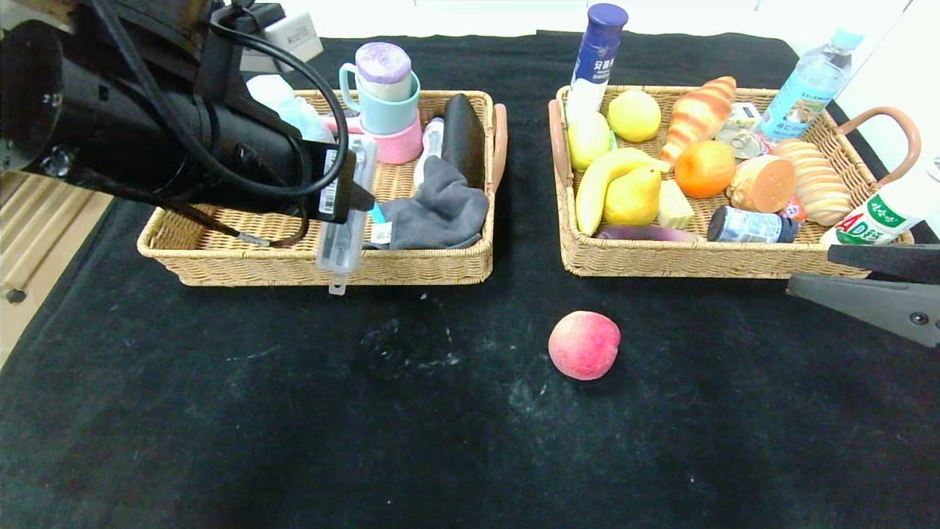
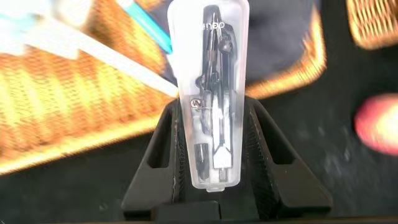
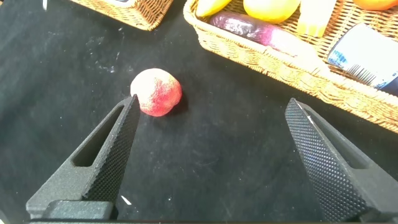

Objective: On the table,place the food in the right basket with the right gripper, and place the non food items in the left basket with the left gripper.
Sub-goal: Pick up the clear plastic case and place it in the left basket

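**Compass case held over the left basket; peach alone on the cloth**

A clear plastic compass case (image 1: 345,220) is pinched between the fingers of the left gripper (image 2: 214,180) and is held above the front wall of the left basket (image 1: 242,268), with its lower end hanging out past the rim. Through the lid, in the left wrist view, a black-and-metal drawing compass (image 2: 211,93) can be seen. Beside the case, at about three o'clock from it in the head view, a grey cloth (image 1: 440,209) is heaped inside the same basket; farther back, around one o'clock, stacked cups (image 1: 385,103) and a dark oblong case (image 1: 463,136) are found.

A pink peach (image 1: 584,344) is left on the black tablecloth (image 1: 220,411) — at roughly four o'clock from the compass case, in front of the gap between the two baskets and touching neither. The right gripper (image 3: 211,155) is held well above the table near the front right corner of the right basket (image 1: 661,261), its jaws spread wide and holding nothing; in its wrist view the peach is seen just beyond one fingertip.

The right basket is crowded with food — a banana (image 1: 598,184), a pear (image 1: 631,197), lemons (image 1: 635,115), an orange (image 1: 703,169), a croissant (image 1: 698,114), bread rolls (image 1: 815,180), a can (image 1: 749,225) and several bottles (image 1: 808,84).
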`<state>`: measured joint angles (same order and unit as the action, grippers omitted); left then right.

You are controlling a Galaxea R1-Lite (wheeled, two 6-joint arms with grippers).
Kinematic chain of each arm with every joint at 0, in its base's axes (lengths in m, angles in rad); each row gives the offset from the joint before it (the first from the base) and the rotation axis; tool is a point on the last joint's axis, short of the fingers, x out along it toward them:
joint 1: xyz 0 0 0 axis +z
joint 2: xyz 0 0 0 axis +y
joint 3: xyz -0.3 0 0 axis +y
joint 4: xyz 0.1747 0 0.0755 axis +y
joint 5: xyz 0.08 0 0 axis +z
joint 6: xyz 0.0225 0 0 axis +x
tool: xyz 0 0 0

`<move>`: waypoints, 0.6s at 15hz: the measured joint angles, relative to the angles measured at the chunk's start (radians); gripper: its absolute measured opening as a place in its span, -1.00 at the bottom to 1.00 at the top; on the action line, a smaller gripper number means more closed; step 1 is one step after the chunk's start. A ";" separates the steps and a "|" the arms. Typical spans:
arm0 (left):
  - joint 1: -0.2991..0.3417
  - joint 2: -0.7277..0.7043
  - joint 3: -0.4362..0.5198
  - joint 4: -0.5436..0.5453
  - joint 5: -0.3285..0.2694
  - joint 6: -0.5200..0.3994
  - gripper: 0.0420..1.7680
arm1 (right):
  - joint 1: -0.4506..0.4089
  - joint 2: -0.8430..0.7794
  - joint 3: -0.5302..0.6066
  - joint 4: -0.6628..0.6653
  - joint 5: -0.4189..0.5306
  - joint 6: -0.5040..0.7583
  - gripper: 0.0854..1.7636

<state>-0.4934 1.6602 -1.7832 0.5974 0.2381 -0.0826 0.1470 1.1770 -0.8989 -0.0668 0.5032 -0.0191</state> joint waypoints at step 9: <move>0.225 0.067 -0.059 -0.187 -0.195 0.007 -0.31 | 0.000 0.001 0.000 0.000 -0.002 0.000 0.94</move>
<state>-0.2687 1.7270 -1.8421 0.4109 0.0432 -0.0760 0.1470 1.1777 -0.8989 -0.0668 0.5013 -0.0191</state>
